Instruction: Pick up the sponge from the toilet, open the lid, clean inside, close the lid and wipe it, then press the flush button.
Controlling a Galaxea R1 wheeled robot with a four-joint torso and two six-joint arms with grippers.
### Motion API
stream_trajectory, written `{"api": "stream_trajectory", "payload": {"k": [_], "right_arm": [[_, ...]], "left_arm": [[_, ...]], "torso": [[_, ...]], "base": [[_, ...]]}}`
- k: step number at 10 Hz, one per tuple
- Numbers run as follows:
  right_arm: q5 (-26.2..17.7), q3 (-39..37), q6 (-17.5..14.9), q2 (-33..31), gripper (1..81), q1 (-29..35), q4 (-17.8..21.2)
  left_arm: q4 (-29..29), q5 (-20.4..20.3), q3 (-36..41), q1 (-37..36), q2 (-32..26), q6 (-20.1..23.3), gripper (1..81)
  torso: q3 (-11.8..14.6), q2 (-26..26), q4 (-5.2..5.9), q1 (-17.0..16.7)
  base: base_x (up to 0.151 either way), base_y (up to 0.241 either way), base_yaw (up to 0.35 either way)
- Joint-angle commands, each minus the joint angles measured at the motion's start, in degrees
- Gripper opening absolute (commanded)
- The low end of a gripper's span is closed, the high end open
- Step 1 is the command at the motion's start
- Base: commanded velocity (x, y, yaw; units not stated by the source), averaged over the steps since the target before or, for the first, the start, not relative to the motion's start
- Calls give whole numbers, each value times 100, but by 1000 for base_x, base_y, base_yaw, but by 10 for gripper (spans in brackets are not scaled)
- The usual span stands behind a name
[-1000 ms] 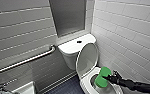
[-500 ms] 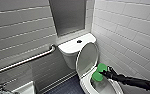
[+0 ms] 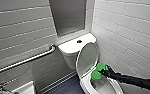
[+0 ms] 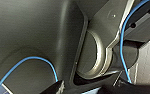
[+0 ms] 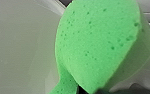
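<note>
Toilet (image 3: 73, 47) bowl got chopped off by the bottom edge in the head view, and the grab bar (image 3: 28, 60) ran off the left side. The right gripper (image 3: 102, 72) covered one end of the sponge (image 3: 96, 74). The button (image 3: 79, 41) on the tank was just a blurry dark dot. In the right wrist view the sponge ran past the frame edge.

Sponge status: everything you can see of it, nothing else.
The bright green rounded foam sponge looks soft and porous, its broad face dotted with small pores. The black right tool grips it at one edge, holding it over the open white ceramic toilet bowl, just beside the raised white oval lid. Whether it touches the rim cannot be told.
</note>
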Motion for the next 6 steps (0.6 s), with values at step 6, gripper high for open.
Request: {"api": "stream_trajectory", "payload": {"k": [6], "right_arm": [[-241,-272,45,151,10,792,99]], "left_arm": [[9,140,99,202,-43,17,811]], "torso": [[0,0,0,0]], "base": [[0,0,0]]}}
